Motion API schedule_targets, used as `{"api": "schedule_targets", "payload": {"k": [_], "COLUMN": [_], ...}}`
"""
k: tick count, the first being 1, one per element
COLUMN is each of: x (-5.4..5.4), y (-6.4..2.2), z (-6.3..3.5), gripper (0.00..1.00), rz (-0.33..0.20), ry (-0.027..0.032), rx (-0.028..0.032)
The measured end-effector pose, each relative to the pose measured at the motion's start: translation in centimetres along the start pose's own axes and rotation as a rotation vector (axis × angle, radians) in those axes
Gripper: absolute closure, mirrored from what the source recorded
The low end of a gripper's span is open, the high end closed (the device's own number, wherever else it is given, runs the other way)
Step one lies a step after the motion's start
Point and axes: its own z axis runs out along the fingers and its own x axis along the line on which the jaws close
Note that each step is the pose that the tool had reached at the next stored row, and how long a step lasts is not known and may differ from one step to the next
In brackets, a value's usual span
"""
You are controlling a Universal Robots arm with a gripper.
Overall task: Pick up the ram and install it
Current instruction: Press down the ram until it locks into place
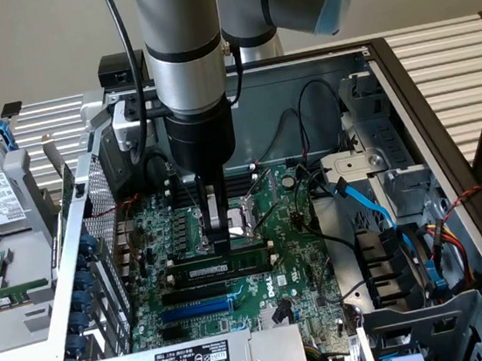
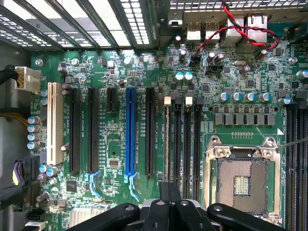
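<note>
I have the gripper (image 1: 221,246) down inside the open case (image 1: 406,90), fingers clenched together with their tips pressing on the top edge of the ram (image 1: 225,269). The ram stands upright on its long edge in a black slot on the motherboard (image 1: 305,269), directly under the gripper, between the CPU socket (image 1: 237,216) and the blue slot (image 1: 197,310). From the wrist view, the gripper (image 2: 169,192) sits over the memory slots (image 2: 182,139).
</note>
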Motion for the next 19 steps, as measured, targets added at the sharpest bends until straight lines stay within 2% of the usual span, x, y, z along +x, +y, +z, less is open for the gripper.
{"api": "schedule_targets", "payload": {"k": [2,5,12,16,19], "x": [-0.01,-0.01,-0.02,-0.02,-0.03], "y": [0.00,0.02,0.11,0.12,0.11], "z": [0.12,0.19,0.23,0.34,0.38], "gripper": [0.90,0.90,0.90,0.90,0.90], "rz": [0.000,0.000,0.000,0.000,0.000], "ry": [0.0071,0.0075,-0.0023,-0.0026,-0.0044], "rx": [0.0002,0.0000,0.0023,0.0054,0.0099]}}
